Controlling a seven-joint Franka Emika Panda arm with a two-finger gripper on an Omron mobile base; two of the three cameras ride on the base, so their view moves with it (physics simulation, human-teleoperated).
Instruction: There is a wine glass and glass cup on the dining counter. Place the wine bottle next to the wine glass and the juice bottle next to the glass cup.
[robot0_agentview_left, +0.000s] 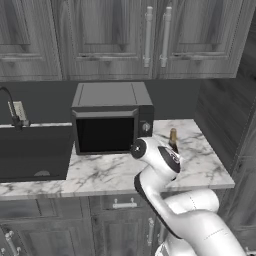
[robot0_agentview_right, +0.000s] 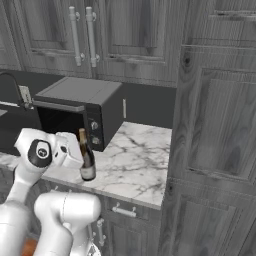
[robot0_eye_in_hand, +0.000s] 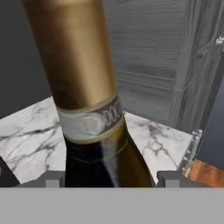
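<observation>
wine bottle (robot0_agentview_right: 87, 155) upright on marble worktop (robot0_agentview_right: 135, 160), just R of microwave (robot0_agentview_right: 80, 112) | gripper (robot0_eye_in_hand: 111, 177) at bottle neck, tips either side, contact can't tell | left base view: arm hides bottle body, only foil top shows | label unreadable

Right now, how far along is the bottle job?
Done: nothing placed yet. In hand: the wine bottle stands upright on the marble worktop beside the microwave, and the gripper has its fingertips either side of the bottle's shoulder; whether it has closed I cannot tell. Left: lift it, carry it to the wine glass, then the juice bottle.
</observation>
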